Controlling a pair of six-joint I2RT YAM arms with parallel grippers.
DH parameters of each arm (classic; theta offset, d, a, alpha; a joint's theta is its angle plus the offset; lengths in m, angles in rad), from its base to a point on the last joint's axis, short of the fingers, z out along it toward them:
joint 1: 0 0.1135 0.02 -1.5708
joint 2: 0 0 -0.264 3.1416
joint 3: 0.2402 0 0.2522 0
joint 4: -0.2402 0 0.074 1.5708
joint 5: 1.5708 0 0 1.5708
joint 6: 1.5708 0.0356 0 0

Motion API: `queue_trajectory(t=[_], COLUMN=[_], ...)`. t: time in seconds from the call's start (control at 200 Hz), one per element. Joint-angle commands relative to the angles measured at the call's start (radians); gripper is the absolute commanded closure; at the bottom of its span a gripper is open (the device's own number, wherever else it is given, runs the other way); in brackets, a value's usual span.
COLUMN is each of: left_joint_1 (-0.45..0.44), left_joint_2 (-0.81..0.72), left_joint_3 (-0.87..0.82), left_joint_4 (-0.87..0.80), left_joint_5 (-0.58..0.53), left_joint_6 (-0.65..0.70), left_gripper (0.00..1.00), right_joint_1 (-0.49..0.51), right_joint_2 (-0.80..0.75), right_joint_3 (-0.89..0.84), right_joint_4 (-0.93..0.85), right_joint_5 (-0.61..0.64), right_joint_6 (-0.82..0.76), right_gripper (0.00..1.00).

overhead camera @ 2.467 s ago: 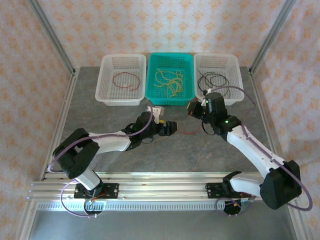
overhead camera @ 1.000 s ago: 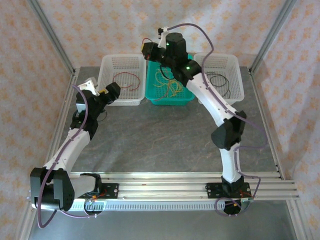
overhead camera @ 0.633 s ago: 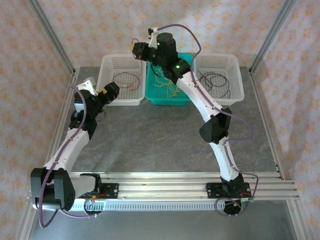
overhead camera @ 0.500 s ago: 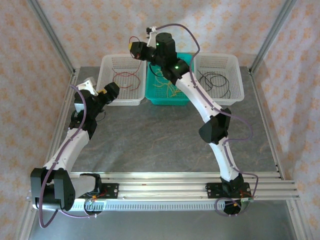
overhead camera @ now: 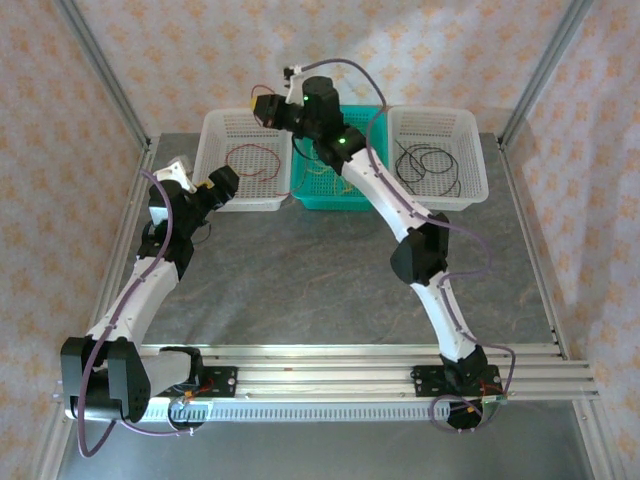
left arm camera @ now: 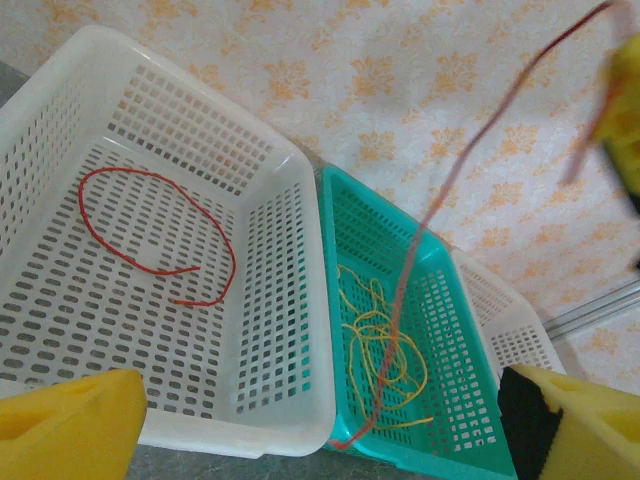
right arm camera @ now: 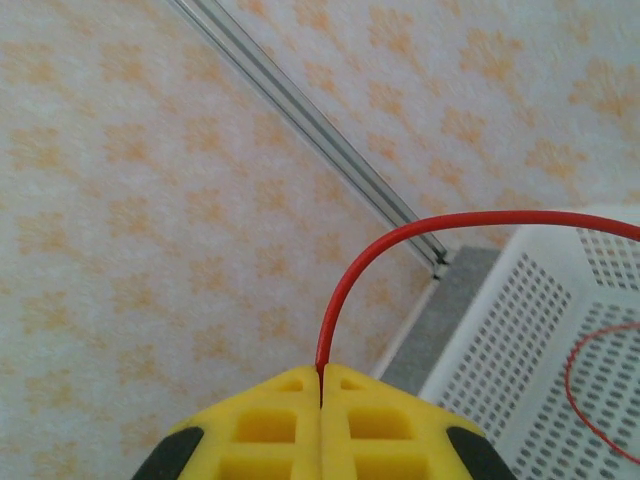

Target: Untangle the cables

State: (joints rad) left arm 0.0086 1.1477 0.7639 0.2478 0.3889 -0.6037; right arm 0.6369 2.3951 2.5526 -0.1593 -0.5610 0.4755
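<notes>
The right gripper (overhead camera: 265, 106) is seen in the top view raised high over the back rim of the left white basket (overhead camera: 205, 170), while the left gripper (overhead camera: 222, 184) is held well up, just beside the front of that basket. A loose red cable (overhead camera: 250, 160) is laid in this basket, the yellow cables (overhead camera: 322, 175) are gathered in the teal basket (overhead camera: 340, 200) and the black cables (overhead camera: 430, 165) in the right white basket (overhead camera: 470, 130). In the left wrist view the yellow fingers (left arm camera: 60, 430) of the left gripper are spread wide with nothing between them. A held red cable (left arm camera: 430, 215) is hung from the upper right down to the near left corner of the teal basket. In the right wrist view the right gripper is closed tightly on this cable, which is bent in an arc towards the white basket.
</notes>
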Motion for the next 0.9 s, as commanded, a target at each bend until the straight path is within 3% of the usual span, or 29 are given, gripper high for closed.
queue_trajectory(t=[0.0,0.32,0.461,0.896], left_joint_1=[0.009,0.008,0.008,0.008], left_joint_2=[-0.037,-0.039,-0.043,-0.089], left_joint_3=[-0.012,-0.029,-0.038,-0.038], left_joint_4=[-0.008,-0.004,-0.003,-0.03], left_joint_5=[0.0,0.002,0.004,-0.036], left_joint_6=[0.005,-0.002,-0.001,0.012], left_gripper=[0.08,0.08,0.08,0.08], right_joint_1=[0.001,0.002,0.006,0.023], right_joint_2=[0.044,0.082,0.077,-0.077], right_joint_3=[0.023,0.006,0.02,0.034], right_joint_4=[0.009,-0.018,-0.023,0.084], right_joint_5=[-0.031,-0.038,-0.046,-0.059], right_joint_6=[0.012,0.01,0.008,0.0], right_gripper=[0.95,0.9,1.0,1.0])
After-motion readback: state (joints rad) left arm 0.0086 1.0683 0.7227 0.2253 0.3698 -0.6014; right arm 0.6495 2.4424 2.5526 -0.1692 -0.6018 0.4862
